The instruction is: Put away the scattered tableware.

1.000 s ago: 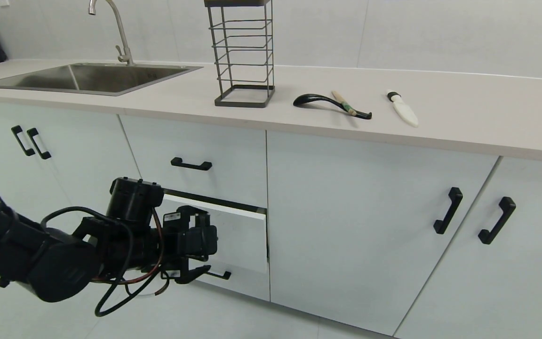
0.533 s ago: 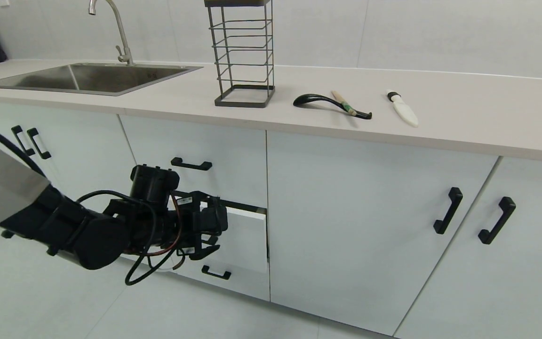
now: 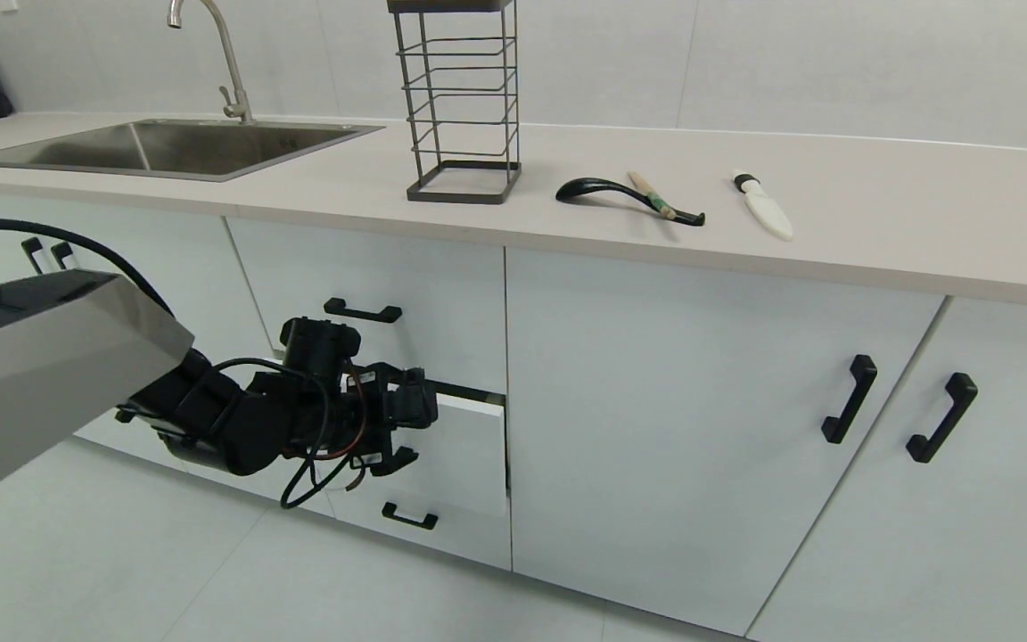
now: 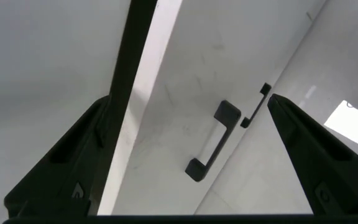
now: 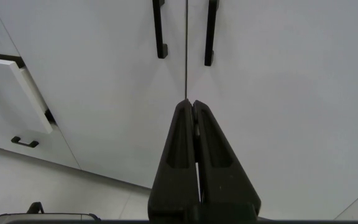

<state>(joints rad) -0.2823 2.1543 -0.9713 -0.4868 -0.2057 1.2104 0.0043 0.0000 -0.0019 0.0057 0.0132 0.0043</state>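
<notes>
Left gripper (image 3: 413,430) is off the handle (image 3: 409,515), at the top edge of the part-open drawer (image 3: 464,455), jaws wide, empty. Right gripper (image 5: 191,107) pinched closed. Ladle (image 3: 603,190) and white knife (image 3: 765,208) lie on the counter (image 3: 906,223), untouched; storing likely follows.

Left gripper (image 3: 405,428), jaws apart, in front of the partly open drawer (image 3: 469,455), at 12 o'clock from its handle (image 3: 409,516). On the counter (image 3: 879,232): ladle (image 3: 625,193) at 3 o'clock from wire rack (image 3: 463,107); white knife (image 3: 765,209) at 3 o'clock from ladle.
</notes>
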